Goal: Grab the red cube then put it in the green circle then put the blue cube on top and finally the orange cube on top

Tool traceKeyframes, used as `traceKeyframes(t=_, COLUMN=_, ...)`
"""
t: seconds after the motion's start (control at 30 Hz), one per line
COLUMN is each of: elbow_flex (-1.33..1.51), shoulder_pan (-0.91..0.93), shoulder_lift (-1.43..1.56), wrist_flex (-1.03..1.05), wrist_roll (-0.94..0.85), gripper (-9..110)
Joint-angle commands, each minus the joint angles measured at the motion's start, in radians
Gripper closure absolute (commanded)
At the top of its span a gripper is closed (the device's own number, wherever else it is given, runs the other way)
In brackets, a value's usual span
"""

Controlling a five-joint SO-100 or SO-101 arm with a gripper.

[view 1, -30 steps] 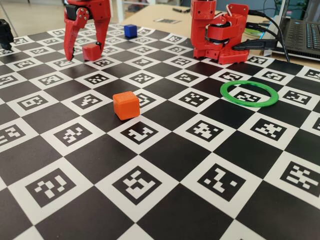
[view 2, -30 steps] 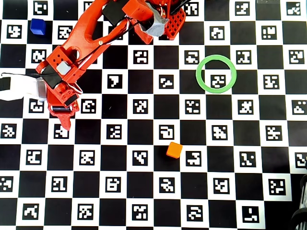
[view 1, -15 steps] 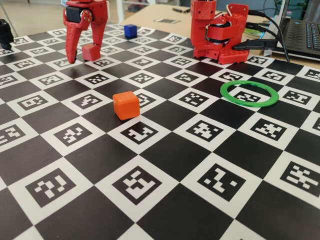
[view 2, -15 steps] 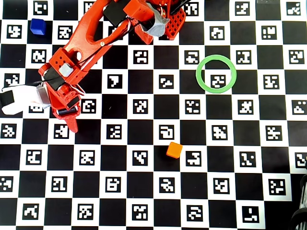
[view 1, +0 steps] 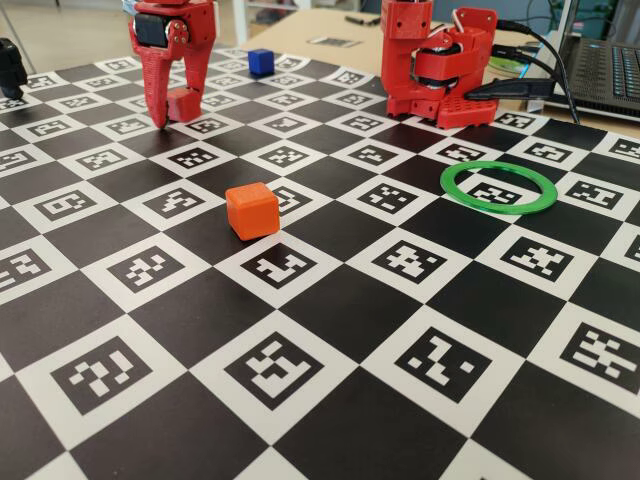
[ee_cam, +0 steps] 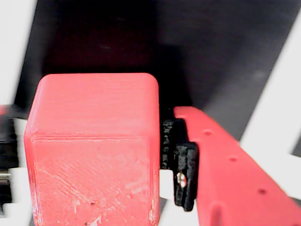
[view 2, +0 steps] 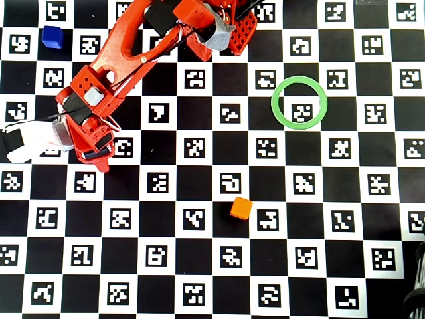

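Note:
In the fixed view the red cube (view 1: 183, 102) sits at the far left of the board, and my gripper (view 1: 178, 113) is still closing on it with a finger on each side. The wrist view is filled by the red cube (ee_cam: 94, 141), with the black pad of one finger (ee_cam: 181, 165) pressed against its right face. From overhead the arm covers this cube, and only the gripper (view 2: 99, 159) shows. The blue cube (view 1: 261, 62) (view 2: 52, 36) stands behind, apart. The orange cube (view 1: 251, 210) (view 2: 241, 208) rests mid-board. The green circle (view 1: 500, 208) (view 2: 274, 103) lies flat and has nothing inside it.
The arm's red base (view 1: 440, 75) stands at the back of the checkered marker board (view 1: 330, 330). A laptop (view 1: 610, 70) and cables lie at the back right. A black object (view 1: 10, 65) stands at the far left edge. A white piece (view 2: 23, 143) sticks out beside the wrist.
The jaws have narrowed from wide open around the red cube. The gripper has shifted slightly right in the fixed view. The other cubes and the ring have not moved.

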Motion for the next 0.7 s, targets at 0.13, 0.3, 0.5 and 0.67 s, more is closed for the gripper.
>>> traceKeyframes(t=0.13, elbow_flex=-0.025, shoulder_pan=-0.002, shoulder_lift=0.13, wrist_flex=0.074, wrist_roll=0.052, gripper=93)
traceKeyframes(t=0.3, elbow_flex=-0.126, shoulder_pan=-0.028, shoulder_lift=0.285, wrist_flex=0.268, wrist_roll=0.14, gripper=96)
traceKeyframes(t=0.5, elbow_flex=-0.195, shoulder_pan=-0.15, shoulder_lift=0.508, wrist_flex=0.535, wrist_roll=0.288, gripper=97)
traceKeyframes(t=0.67, elbow_flex=-0.173, shoulder_pan=-0.344, shoulder_lift=0.669, wrist_flex=0.698, wrist_roll=0.506, gripper=97)
